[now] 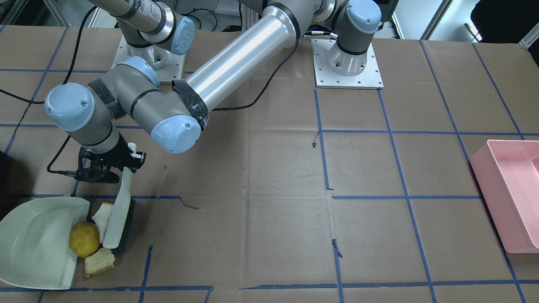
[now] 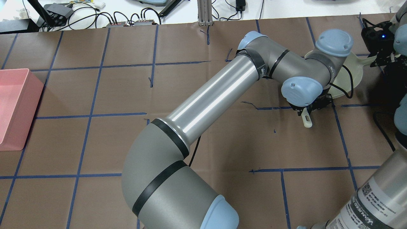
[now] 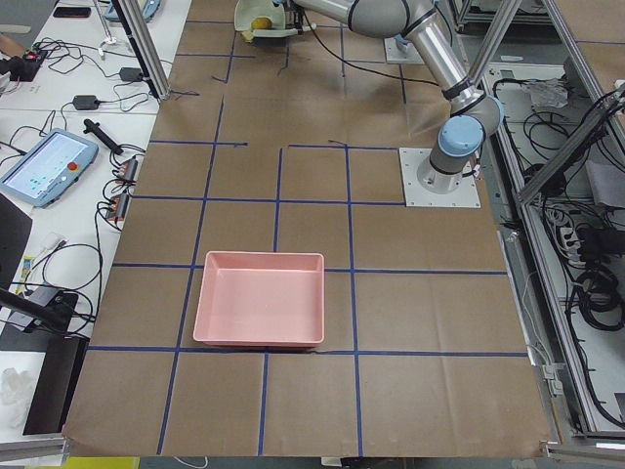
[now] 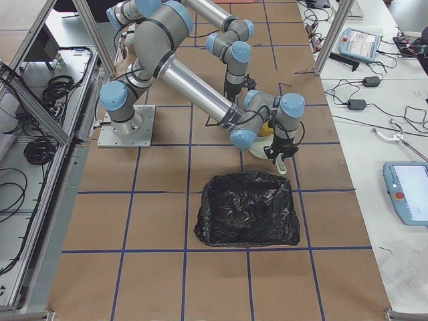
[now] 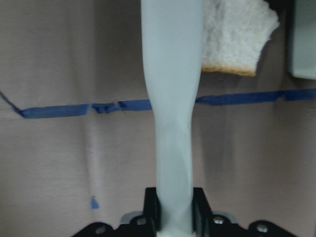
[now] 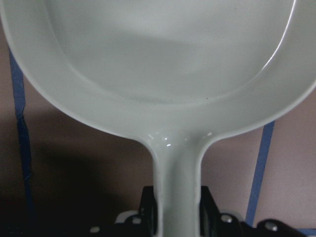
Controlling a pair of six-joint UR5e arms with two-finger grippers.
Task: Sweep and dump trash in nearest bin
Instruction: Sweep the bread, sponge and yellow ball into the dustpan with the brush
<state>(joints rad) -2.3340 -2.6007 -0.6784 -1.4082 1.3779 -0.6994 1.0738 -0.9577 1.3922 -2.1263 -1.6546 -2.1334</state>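
In the front-facing view my left gripper [image 1: 128, 160] is clamped on the white brush [image 1: 120, 202], whose bristle side faces away from the pale green dustpan [image 1: 33, 248]. The yellow lemon lump [image 1: 84, 239] sits on the pan's lip, the white bread slice [image 1: 102, 216] lies between lip and brush, and the tan bread chunk [image 1: 99, 261] lies just off the lip by the brush tip. I judge the sweep is midway. From overhead my left arm hides the scraps, and my right gripper [image 2: 381, 55] is at the pan's handle. The right-end view shows a black-bagged bin [image 4: 214, 221] near the pan, and the left-end view shows a pink bin [image 3: 259, 256] well apart, so the black one looks nearest. My left wrist view shows both fingers tight on the brush handle, and the right wrist view shows the same on the pan's handle. Next I should push all three scraps fully into the pan, keeping it flat, before lifting.
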